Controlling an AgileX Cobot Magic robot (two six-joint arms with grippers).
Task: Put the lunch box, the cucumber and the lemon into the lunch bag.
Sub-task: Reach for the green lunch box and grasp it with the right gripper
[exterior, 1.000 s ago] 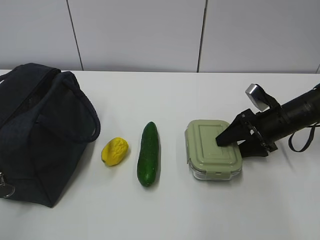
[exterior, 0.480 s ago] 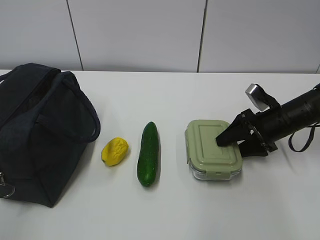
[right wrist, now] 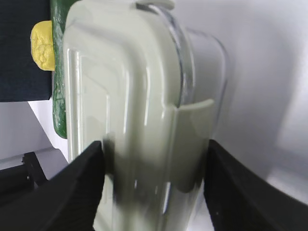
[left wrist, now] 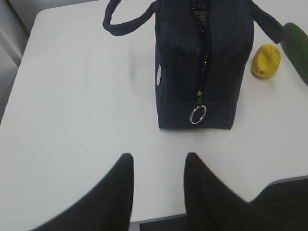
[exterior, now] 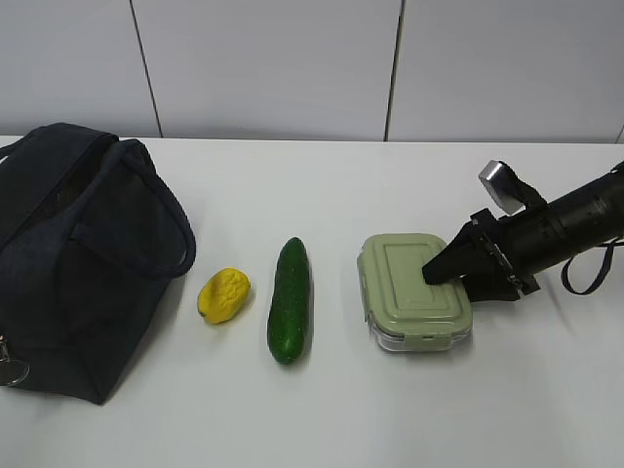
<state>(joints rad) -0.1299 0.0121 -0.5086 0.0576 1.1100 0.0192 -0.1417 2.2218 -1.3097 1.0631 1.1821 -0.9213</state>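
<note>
The lunch box (exterior: 409,292), clear with a sage-green lid, lies right of centre. My right gripper (exterior: 448,283) holds its right end, one finger on the lid and one low at the side; in the right wrist view (right wrist: 154,143) both fingers press the box (right wrist: 134,96). The dark green cucumber (exterior: 290,300) lies left of the box and the yellow lemon (exterior: 223,294) left of that. The navy lunch bag (exterior: 78,253) stands at the far left. My left gripper (left wrist: 159,156) is open and empty over the table's edge, short of the bag (left wrist: 204,62).
The bag's zipper runs along its top with a metal ring pull (left wrist: 198,114) hanging at the near end. Its loop handles (exterior: 161,234) droop to both sides. A white panelled wall (exterior: 292,68) stands behind the white table (exterior: 292,185).
The lunch box has shifted slightly to the left under my right gripper. Nothing else has moved.
</note>
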